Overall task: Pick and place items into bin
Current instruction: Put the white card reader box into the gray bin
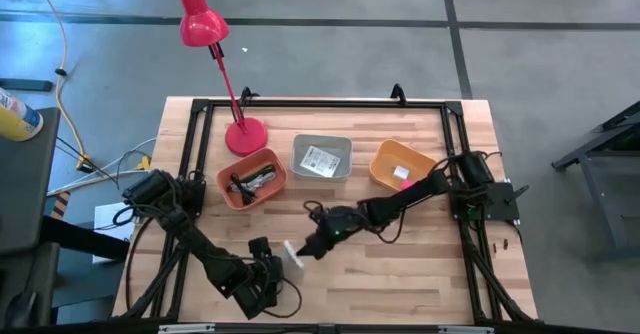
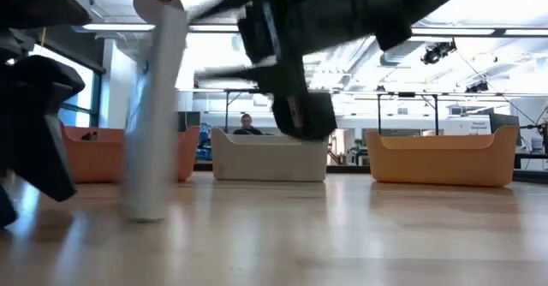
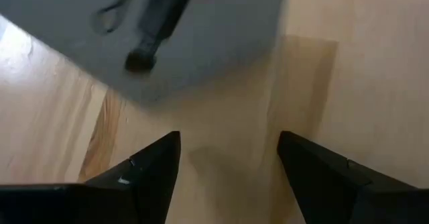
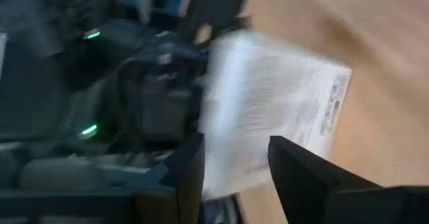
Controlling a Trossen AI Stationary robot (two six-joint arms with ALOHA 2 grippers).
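bins: three in a row, left bin (image 1: 252,178) | middle bin (image 1: 322,158) | right bin (image 1: 400,165) | lamp (image 1: 228,74) behind left bin | packet (image 1: 295,256) in front, between both grippers

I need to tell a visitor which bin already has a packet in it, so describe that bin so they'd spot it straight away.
Start at the red desk lamp on the wooden table. Three bins sit in a row beside its base; take the middle one, the grey bin. Its neighbours are both orange, and it alone holds a white packet with black print.
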